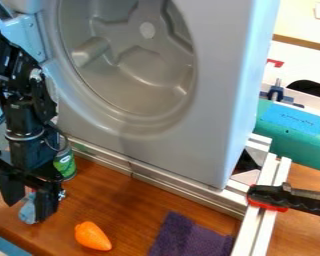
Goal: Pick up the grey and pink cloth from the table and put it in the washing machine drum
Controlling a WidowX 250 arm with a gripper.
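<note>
At the left, my gripper [27,212] hangs low over the wooden surface, its two fingers spread apart. A small light-blue object [28,209] with a bit of red near its top shows between them, close to the right finger; whether they touch it I cannot tell. To the right of the gripper an orange pepper-shaped toy [92,236] lies on the wood. Behind the gripper stands a green can [65,164], partly hidden by the arm. A dark purple cloth [188,238] lies at the bottom, right of centre.
A large grey panel with a round recessed drum [139,122] rises behind the work surface [132,200]. Metal rails [183,189] run along its base and down the right side, where a black-and-red clamp [283,199] grips them. A teal box [293,135] stands beyond, at the right.
</note>
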